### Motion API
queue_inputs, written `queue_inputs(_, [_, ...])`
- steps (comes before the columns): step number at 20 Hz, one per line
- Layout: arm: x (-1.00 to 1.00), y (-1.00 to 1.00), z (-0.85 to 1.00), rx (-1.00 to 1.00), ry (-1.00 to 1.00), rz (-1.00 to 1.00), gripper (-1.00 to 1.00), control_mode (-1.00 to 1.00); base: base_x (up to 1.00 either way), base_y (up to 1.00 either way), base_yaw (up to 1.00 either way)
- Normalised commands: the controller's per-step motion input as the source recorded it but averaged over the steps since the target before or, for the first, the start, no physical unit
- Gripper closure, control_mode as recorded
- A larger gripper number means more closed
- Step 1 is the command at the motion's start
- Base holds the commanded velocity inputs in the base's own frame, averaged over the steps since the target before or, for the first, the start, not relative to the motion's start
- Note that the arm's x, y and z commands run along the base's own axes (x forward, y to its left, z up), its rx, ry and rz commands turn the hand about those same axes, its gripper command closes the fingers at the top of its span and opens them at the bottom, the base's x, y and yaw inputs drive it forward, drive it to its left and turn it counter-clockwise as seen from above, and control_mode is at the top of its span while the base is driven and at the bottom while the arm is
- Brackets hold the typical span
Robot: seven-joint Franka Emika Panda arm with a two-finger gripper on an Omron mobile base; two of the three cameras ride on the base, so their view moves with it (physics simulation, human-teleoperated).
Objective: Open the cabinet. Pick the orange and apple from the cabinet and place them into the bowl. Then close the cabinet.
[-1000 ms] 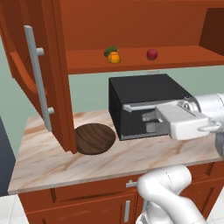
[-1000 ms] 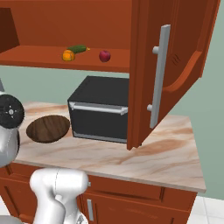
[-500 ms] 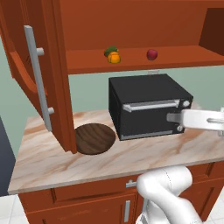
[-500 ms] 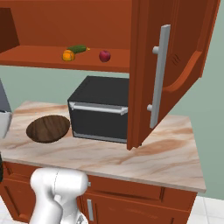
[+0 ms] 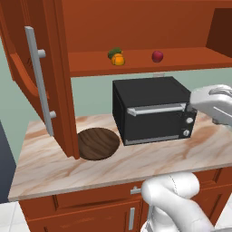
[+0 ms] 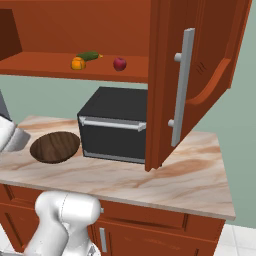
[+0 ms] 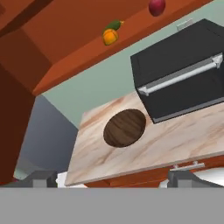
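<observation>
The cabinet (image 5: 60,90) (image 6: 205,60) stands open, both doors swung wide. On its shelf lie the orange (image 5: 118,59) (image 6: 78,63) (image 7: 110,37) and, further right, the apple (image 5: 157,56) (image 6: 119,63) (image 7: 156,6). Below, the bowl (image 5: 97,143) (image 6: 55,146) (image 7: 125,127) sits empty on the marble counter, left of the microwave. My gripper (image 7: 113,178) is open, its tips far apart with nothing between them. It hangs out in front of the counter, looking down over the counter and bowl, well short of both fruits.
A black microwave (image 5: 154,111) (image 6: 117,130) (image 7: 183,74) stands under the shelf. A green vegetable (image 5: 114,52) (image 6: 90,55) lies just behind the orange. Part of my white arm (image 5: 213,102) reaches in beside the microwave's right end. The left door's handle (image 5: 38,81) juts toward me.
My hand has pulled away from the microwave's front, going right in the left base view. The fruits, bowl and doors have not moved.
</observation>
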Motion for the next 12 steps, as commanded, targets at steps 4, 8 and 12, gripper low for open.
queue_inputs(4, [0.28,-0.16,0.00,-0.24,0.13,-0.04,-1.00,-1.00,0.00,0.00,0.00])
queue_inputs(8, [0.40,0.00,0.00,-0.23,-0.04,0.01,-1.00,-1.00,0.00,0.00,0.00])
queue_inputs(12, [0.44,0.00,-0.02,-0.14,-0.17,0.03,-1.00,-1.00,0.00,0.00,0.00])
